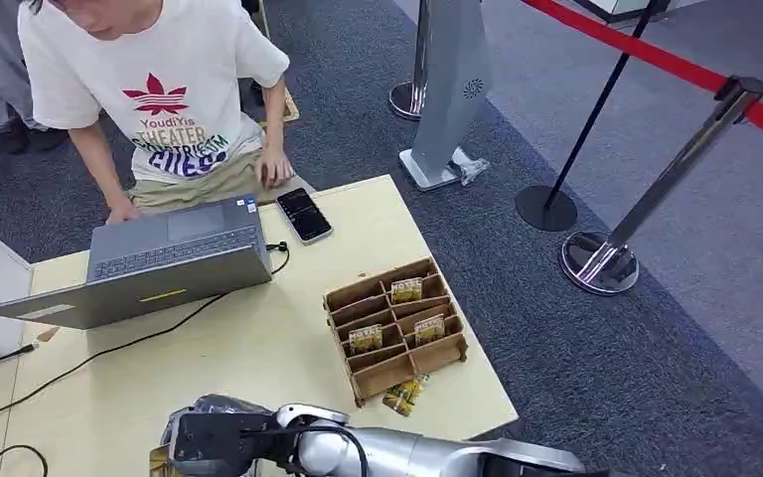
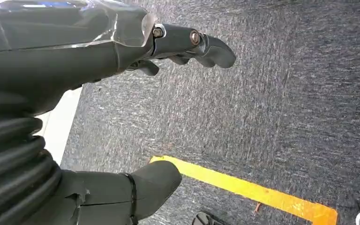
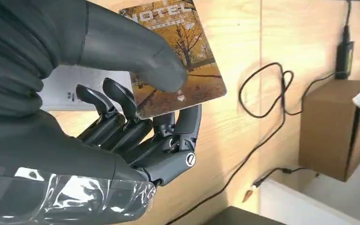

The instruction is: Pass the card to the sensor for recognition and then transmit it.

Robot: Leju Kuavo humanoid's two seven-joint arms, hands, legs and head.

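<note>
Right robot hand [image 3: 136,117] pinches card [image 3: 187,51] printed "HOTEL".

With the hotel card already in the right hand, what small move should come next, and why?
Probably carry the hotel card on toward the sensor: the right hand pinches it above the wooden table, not yet over any reader. Which thing is the sensor, I cannot tell.

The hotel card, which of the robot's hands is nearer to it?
Right. The right hand holds the card between thumb and fingers over the table. The left hand hangs over carpet.
</note>
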